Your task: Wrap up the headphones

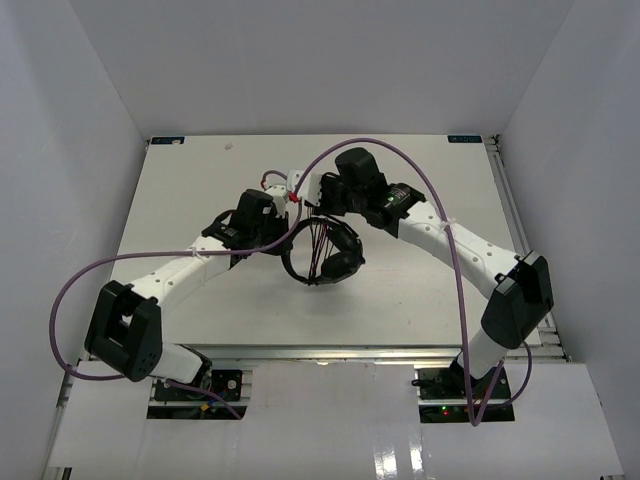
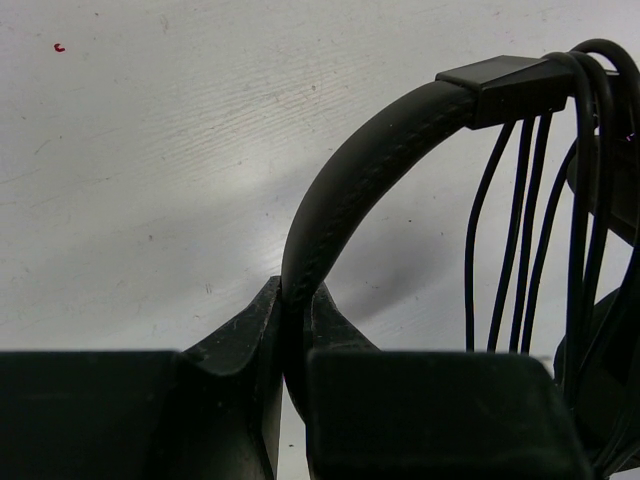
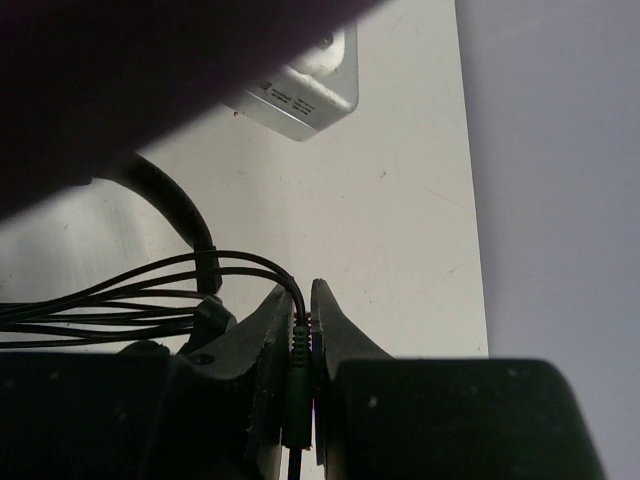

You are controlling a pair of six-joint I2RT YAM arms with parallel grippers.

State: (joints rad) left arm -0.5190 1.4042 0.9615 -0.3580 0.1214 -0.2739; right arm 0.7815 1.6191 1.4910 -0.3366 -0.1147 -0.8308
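Left fingers [image 2: 240, 340] pinch headphones [image 1: 340, 265] by stitched black headband [image 2: 380, 140]; cable [image 2: 520, 230] loops across.

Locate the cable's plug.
Right wrist view: the plug is pinched in the right gripper, just beyond the headphones.

Bright, even light; crisp from above, murky close up.
The overhead view was sharp and evenly lit, with soft shadows on the white table [image 1: 190, 200] and a glare patch on the glossy front panel [image 1: 385, 460]. In the left wrist view the headphones [image 2: 360, 150] threw a diffuse grey shadow, and the left gripper [image 2: 293, 305] sat underexposed. A blurred black mass [image 3: 120, 70] darkened the right wrist view's upper left above the right gripper [image 3: 303, 300].
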